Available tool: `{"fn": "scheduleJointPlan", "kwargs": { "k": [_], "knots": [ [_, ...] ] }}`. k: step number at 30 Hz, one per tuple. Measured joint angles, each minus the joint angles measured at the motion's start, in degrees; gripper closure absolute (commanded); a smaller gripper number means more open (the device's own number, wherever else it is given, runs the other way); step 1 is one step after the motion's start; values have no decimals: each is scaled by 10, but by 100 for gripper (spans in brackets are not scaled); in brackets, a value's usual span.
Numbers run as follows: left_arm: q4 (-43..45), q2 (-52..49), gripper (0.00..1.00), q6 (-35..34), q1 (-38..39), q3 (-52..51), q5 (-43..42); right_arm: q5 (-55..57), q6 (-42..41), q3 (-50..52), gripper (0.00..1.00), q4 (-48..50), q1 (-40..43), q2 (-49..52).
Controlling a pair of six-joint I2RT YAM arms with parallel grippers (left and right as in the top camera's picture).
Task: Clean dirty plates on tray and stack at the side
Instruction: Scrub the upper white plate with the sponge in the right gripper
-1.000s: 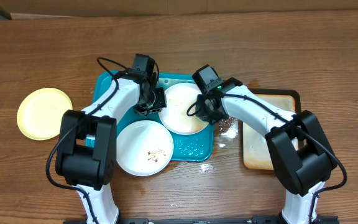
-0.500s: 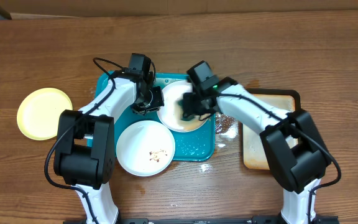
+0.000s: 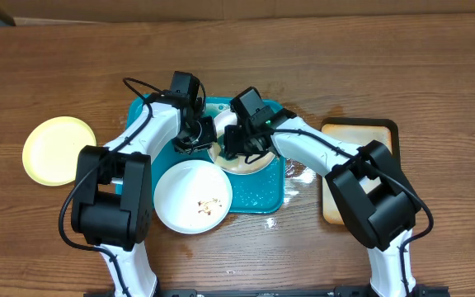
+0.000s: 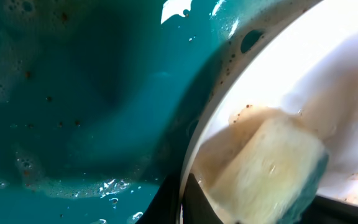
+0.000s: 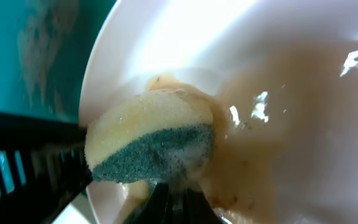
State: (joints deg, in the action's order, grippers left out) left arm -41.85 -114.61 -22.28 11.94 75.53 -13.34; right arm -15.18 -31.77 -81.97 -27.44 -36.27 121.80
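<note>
On the teal tray (image 3: 259, 195) lie two white plates. The back plate (image 3: 256, 162) is wet with brownish water. My left gripper (image 3: 202, 134) is shut on its left rim (image 4: 201, 134), one finger on each side, as the left wrist view (image 4: 183, 200) shows. My right gripper (image 3: 236, 148) is shut on a yellow and green sponge (image 5: 149, 144), which presses on that plate's left part (image 5: 278, 93), close to the left gripper. From the left wrist, the sponge (image 4: 272, 168) is soapy. The front plate (image 3: 192, 196) carries brown smears. A pale yellow plate (image 3: 58, 150) sits on the table to the left.
A tan tray with a dark rim (image 3: 357, 169) lies right of the teal tray. Suds and water cover the teal tray's floor (image 4: 73, 93), and small puddles sit on the wooden table (image 3: 303, 172) between the two trays.
My right gripper has swept the sponge leftward across the back plate, toward the left gripper. The right arm now uncovers more of the tan tray. The left gripper has held its place.
</note>
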Motion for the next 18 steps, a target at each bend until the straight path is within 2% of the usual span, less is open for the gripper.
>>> {"fn": "scheduleJointPlan", "kwargs": {
  "k": [9, 18],
  "knots": [
    [-4, 0, 96, 0, 0, 1, -2, 106, -37, -13, 96, -5, 5, 3],
    [-5, 0, 96, 0, 0, 1, -9, 241, -62, -34, 96, -93, 41, 2]
  ]
}}
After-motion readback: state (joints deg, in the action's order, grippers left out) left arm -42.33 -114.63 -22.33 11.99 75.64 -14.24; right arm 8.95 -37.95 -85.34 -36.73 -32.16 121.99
